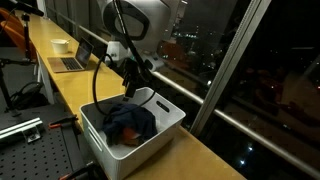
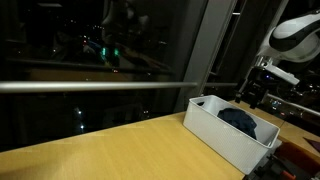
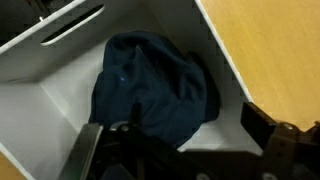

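Far to the left on the long wooden table point(image 1: 200, 150), at about 10 o'clock in an exterior view, sits an open laptop point(image 1: 70, 62). A pale cup point(image 1: 60, 45) is just behind it. Going right, a white box point(image 1: 100, 135) stands on the table near its front edge. A dark blue cloth point(image 1: 132, 120) lies bunched up inside the box (it covers most of the box floor). The pincer point(image 1: 137, 78) hangs right above the cloth, at 12 o'clock from it, on the end of the white arm point(image 1: 140, 15). It is not touching the cloth. To the right of the box, at 3 o'clock, is the big dark window point(image 1: 270, 80).

In the wrist view the cloth is in the middle. A handle slot in the box wall is at 11 o'clock, and bare table shows at 2 o'clock. The pincer's two black fingers point(image 3: 90, 150) come in at 7 o'clock and 4 o'clock, and the cloth lies between them and lower down. The pincer is wide open and has hold of nothing.
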